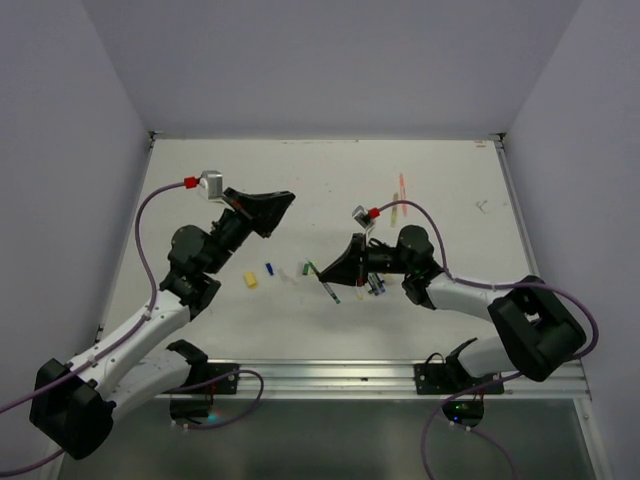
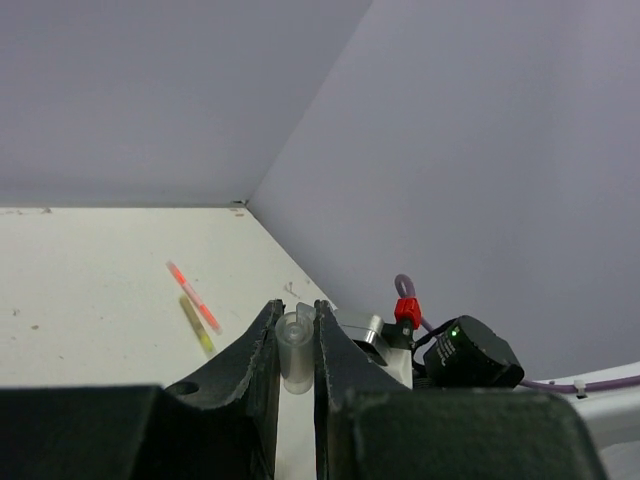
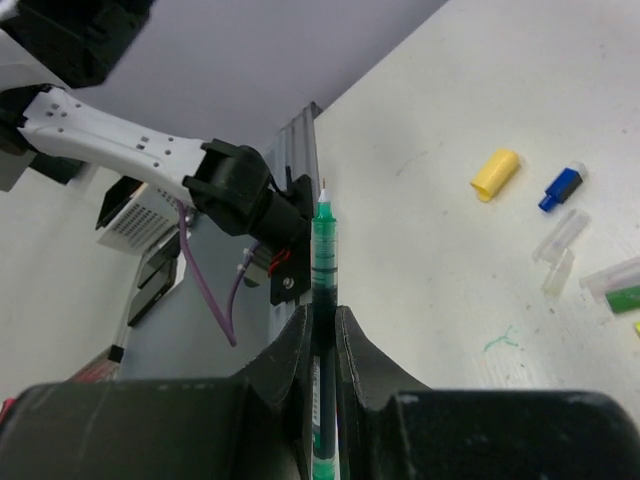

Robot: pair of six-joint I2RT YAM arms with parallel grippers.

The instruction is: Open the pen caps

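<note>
- Pen caps lie loose on the bench [image 1: 200, 170] just beyond the arm bases: a yellow cap [image 1: 250, 281], with a blue cap [image 1: 269, 269] near it on the right, not touching.
- Right wrist view, same patch: loose clear caps [image 3: 560, 240] beside the blue one; a green cap [image 3: 625, 298] sits at the frame edge.
- Right fingers [image 3: 347, 335] are clenched on a green pen [image 3: 323, 250]. The pen is uncapped, its fine bare tip standing out past the fingertips. It is held over the bench, just right of the loose caps.
- More pens [image 1: 375, 287] are bunched under the right wrist; individual colours are hard to tell.
- Further back and to the left, the left fingers [image 2: 268, 330] are raised off the bench and clamped on a clear cap [image 2: 294, 350]. The cap stands lengthwise between the pads, open end away from the wrist.
- Far right of the bench: an orange-red pen [image 1: 402, 184] and a yellow-green pen [image 1: 396, 208], close together, well apart from everything else.
</note>
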